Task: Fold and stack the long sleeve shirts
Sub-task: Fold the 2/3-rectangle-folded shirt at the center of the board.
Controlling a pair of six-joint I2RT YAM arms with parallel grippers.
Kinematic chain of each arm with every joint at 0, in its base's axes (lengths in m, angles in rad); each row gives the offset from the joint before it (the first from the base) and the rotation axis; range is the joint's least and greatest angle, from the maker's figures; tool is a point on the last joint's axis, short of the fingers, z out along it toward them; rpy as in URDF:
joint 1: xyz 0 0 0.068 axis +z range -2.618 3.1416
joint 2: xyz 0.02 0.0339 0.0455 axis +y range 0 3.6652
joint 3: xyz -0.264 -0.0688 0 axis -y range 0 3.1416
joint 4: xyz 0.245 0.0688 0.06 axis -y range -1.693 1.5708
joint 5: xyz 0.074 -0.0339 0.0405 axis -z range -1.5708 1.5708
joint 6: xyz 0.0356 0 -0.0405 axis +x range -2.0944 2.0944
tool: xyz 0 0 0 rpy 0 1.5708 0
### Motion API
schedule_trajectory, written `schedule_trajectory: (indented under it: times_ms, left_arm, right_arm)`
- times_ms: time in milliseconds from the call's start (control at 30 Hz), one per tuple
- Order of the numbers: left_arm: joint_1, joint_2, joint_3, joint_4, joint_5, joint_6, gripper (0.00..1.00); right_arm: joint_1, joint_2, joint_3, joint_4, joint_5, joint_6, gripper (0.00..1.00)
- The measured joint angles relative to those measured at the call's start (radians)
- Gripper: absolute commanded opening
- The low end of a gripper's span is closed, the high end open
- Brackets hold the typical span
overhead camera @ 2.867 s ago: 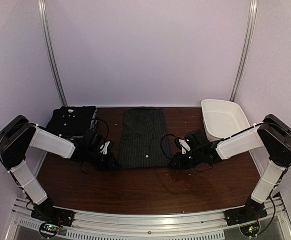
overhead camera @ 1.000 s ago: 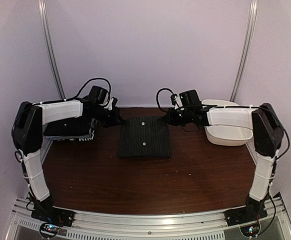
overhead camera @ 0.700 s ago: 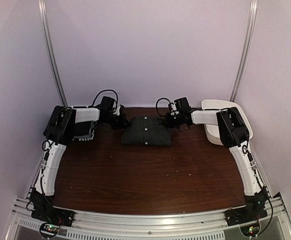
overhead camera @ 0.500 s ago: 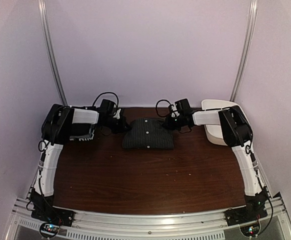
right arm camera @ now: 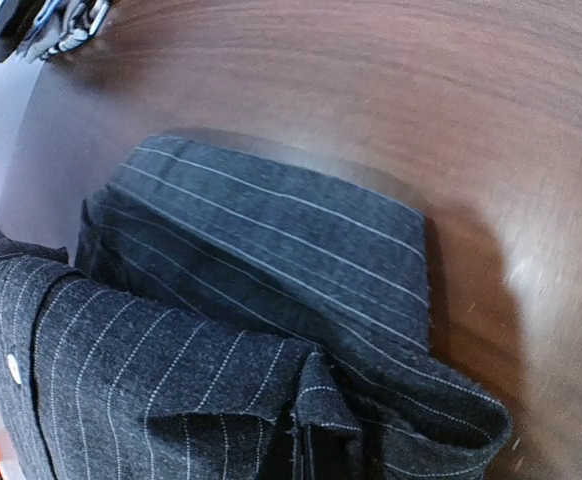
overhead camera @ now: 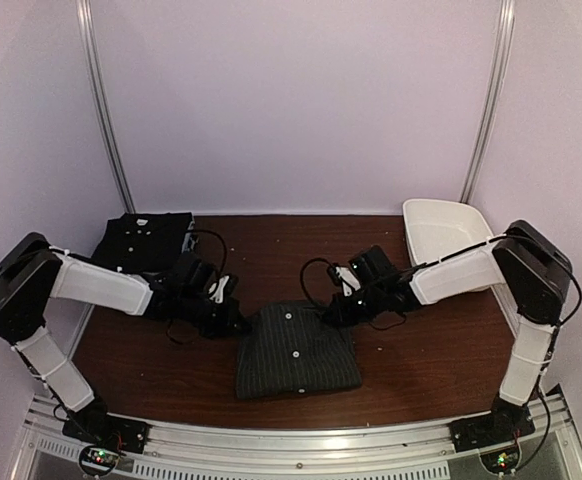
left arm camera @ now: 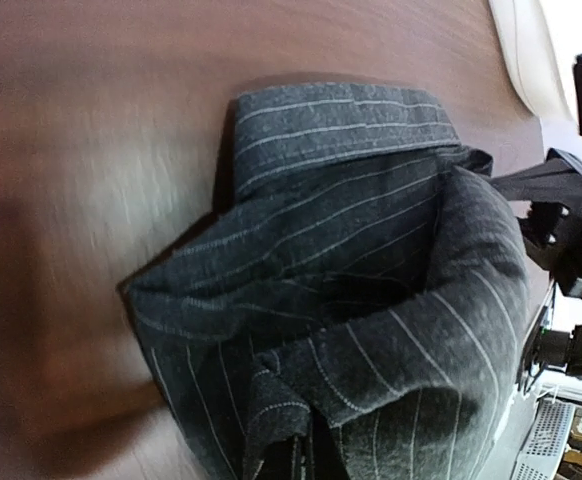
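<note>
Table: dark brown wooden tabletop [overhead camera: 421,370], with both arms bolted along its near edge.

Pinstriped shirt: charcoal pinstriped button-up shirt [overhead camera: 271,360], folded into a rough rectangle. It's held up by its far edge mid-table toward the near side, with small white buttons [overhead camera: 287,316] running down its middle.

Left gripper: the left gripper [overhead camera: 233,320] is low at the shirt's far-left corner, fingers pressed together and pinching the cloth. In the left wrist view the striped fabric [left arm camera: 371,300] bunches up right over the fingertips, so the pads themselves are buried.

Right gripper: the right gripper [overhead camera: 329,314] mirrors that at the far-right corner, squeezed tight on a fold of the same shirt. The right wrist view shows the cloth [right arm camera: 221,300] puckered up at the bottom edge, with the rest lying on the wood.

Plain shirt: black folded collared shirt [overhead camera: 143,240], a flat dark rectangle in the far-left corner of the table, well apart from the pinstriped one.

Tub: white plastic tub [overhead camera: 446,240] in the far-right corner. The right forearm crosses in front of its near rim.
</note>
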Motion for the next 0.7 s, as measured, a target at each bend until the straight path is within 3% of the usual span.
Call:
schedule_trajectory:
  times_ms: [333,700]
  left_arm:
    - [-0.059,-0.244,-0.134,0.002,-0.134,-0.062,0.00]
    - [-0.059,-0.245,-0.047,-0.034,-0.166,-0.024,0.00]
  right_arm:
    - [0.078,-0.300,-0.127,-0.017,0.115,0.008,0.00]
    - [0.086,-0.415,-0.151,-0.075,0.219,-0.001,0.00]
